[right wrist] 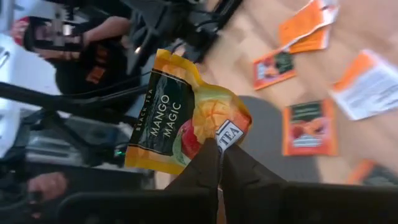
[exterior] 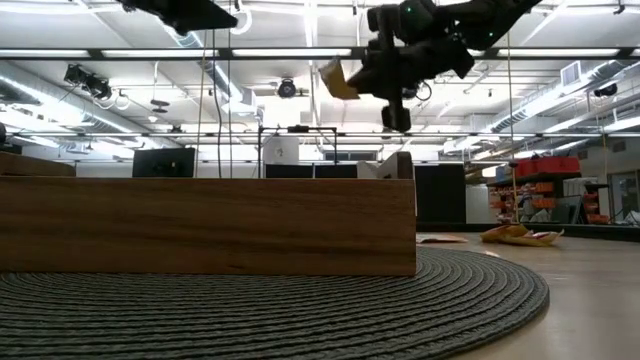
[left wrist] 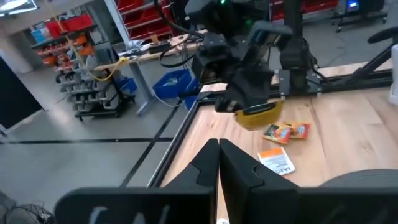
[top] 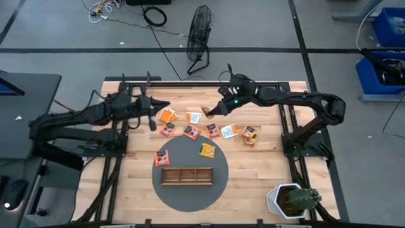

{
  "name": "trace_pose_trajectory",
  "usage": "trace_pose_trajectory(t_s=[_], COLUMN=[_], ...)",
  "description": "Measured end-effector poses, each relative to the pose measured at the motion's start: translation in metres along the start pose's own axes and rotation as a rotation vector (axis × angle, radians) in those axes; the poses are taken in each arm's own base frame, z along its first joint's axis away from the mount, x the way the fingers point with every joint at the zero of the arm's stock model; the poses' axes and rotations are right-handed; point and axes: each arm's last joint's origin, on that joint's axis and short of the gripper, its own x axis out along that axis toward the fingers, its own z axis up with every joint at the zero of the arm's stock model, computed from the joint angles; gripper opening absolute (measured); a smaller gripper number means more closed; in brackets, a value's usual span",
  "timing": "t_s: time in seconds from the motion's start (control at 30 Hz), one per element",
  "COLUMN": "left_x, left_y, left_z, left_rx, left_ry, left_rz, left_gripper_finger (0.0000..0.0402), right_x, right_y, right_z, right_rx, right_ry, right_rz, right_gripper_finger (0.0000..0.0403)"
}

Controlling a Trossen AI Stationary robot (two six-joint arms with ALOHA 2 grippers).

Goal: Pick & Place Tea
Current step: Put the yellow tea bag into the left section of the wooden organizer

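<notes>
1. Woven round mat (exterior: 300, 300) fills the low view's foreground; on the counter (top: 253, 183) it lies toward the near edge, dark grey, carrying the long wooden compartment tray (top: 186, 175).
2. Both arms reach over the counter's far half. The left fingers (top: 152, 123) hang near the far left corner, pressed together with nothing between them, as the left wrist view shows (left wrist: 217, 168).
3. Right fingers (top: 209, 114) are raised above the far edge's middle, pinched on a tea sachet (right wrist: 186, 121) held clear of the counter.
4. That held sachet is yellow-orange with a dark panel reading "Black Tea Mango Magic" and a picture of fruit; the fingers grip one corner, and the paper is slightly crumpled.
5. Loose sachets lie in a ragged row across the counter's middle: an orange pair (top: 167, 115) toward the left, a white one (top: 193, 118), red-orange ones with dark labels (top: 192, 132), and a yellow-and-orange pair (top: 249, 135) toward the right.
6. One yellow sachet (top: 207, 150) rests on the mat's far rim, just beyond the tray.
</notes>
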Motion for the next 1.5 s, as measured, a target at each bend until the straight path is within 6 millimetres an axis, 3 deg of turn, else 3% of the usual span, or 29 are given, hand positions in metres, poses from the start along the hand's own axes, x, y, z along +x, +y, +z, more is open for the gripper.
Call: trace_pose_trajectory(t_s=[0.37,0.7,0.83,1.5], left_x=[0.047,0.066,0.070,0.091], left_y=[-0.024,-0.045,-0.054,-0.079], left_z=[-0.008,-0.014,-0.017,-0.036], left_rx=[0.251,0.326,0.383,0.469], left_ry=[-0.039,-0.061,-0.055,-0.031], left_rz=[-0.169,-0.222,-0.254,-0.393], left_gripper_finger=[0.0032,0.0164,0.0196,0.0188], right_x=[0.011,0.027,0.036,0.057], right_y=[0.010,0.006,0.005,0.023], right_z=[-0.016,-0.027,-0.028,-0.044], right_rx=[0.057,0.148,0.181,0.225], right_ry=[0.115,0.178,0.184,0.232], right_rz=[0.035,0.014,0.037,0.102], right_gripper_finger=[0.0000,0.0000,0.0000,0.0000])
